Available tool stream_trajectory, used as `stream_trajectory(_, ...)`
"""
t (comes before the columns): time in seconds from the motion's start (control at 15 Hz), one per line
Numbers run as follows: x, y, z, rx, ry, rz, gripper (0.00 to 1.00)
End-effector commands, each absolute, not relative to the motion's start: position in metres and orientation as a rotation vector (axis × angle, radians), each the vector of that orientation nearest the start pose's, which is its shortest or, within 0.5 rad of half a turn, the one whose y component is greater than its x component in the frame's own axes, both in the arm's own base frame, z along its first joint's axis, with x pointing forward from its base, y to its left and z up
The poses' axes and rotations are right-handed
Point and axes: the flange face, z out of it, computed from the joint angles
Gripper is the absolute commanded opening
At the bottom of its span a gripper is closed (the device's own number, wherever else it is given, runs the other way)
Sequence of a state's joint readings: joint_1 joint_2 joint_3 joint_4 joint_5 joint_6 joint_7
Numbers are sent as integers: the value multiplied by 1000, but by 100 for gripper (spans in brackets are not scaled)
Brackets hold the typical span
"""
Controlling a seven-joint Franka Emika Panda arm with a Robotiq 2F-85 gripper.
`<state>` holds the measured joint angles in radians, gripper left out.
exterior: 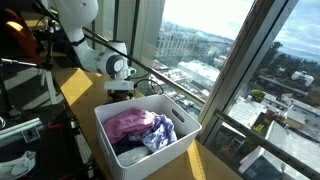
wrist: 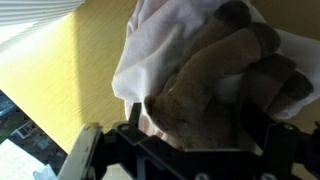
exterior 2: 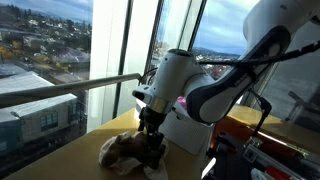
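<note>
Brown-and-white cloth (wrist: 215,75) lay bunched on the wooden table (wrist: 70,90), near the white bin (exterior: 108,138) (pink and blue laundry inside); the gripper (exterior 2: 152,150) stood over it, jaws spread wide, holding nothing — a sound grasp would likely mean sinking into the thickest fold, not a loose edge.

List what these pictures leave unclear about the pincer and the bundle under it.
1. Tips of the pincer: in an exterior view they are dark against the cloth bundle, so I cannot tell whether they touch it.
2. In an exterior view the wall of the white bin hides the pincer tips and the cloth bundle.
3. Wrist view: the cloth bundle is blurred and cut off at the top and right edges, so its full shape cannot be told.
</note>
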<state>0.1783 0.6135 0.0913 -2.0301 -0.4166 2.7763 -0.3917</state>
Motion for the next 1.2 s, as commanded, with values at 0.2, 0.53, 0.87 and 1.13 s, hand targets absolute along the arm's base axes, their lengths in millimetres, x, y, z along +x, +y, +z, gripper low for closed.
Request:
stream_trajectory(0.2,598,166,107,-2886,-1548,-181,100)
stream_trajectory(0.53,592,158,85,-2896,-1511,-119,100)
stream_trajectory(0.87,599,148,96,-2920,-1462,-133,58)
stream_trajectory(1.13,601,138,118,-2942,-1414,-152,28)
